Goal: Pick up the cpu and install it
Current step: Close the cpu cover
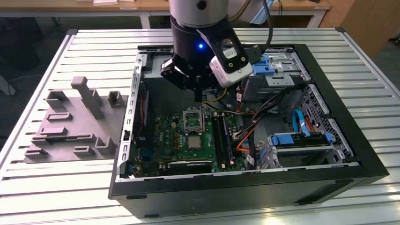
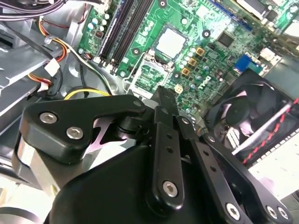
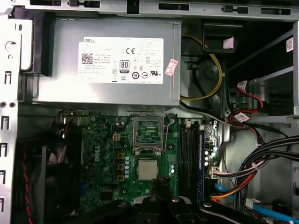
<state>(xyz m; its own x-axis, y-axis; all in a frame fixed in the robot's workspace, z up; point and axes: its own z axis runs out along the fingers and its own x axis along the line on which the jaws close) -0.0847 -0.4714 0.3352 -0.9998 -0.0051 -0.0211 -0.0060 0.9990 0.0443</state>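
Observation:
The cpu, a small silvery square chip, sits in its socket on the green motherboard, right beside the socket's opened metal load plate, with the board showing through. In the exterior view the cpu sits nearer the case's front than the opened load plate. My gripper hangs above the board over the load plate's far end, well clear of the chip, fingers together and holding nothing. In the second wrist view the black fingers meet at one tip, with the cpu and socket beyond it.
A grey power supply box with a white label fills the case's back. Memory slots run beside the socket; a black fan sits on the other side. Cable bundles and blue drive brackets crowd one end. A grey fixture block stands on the table.

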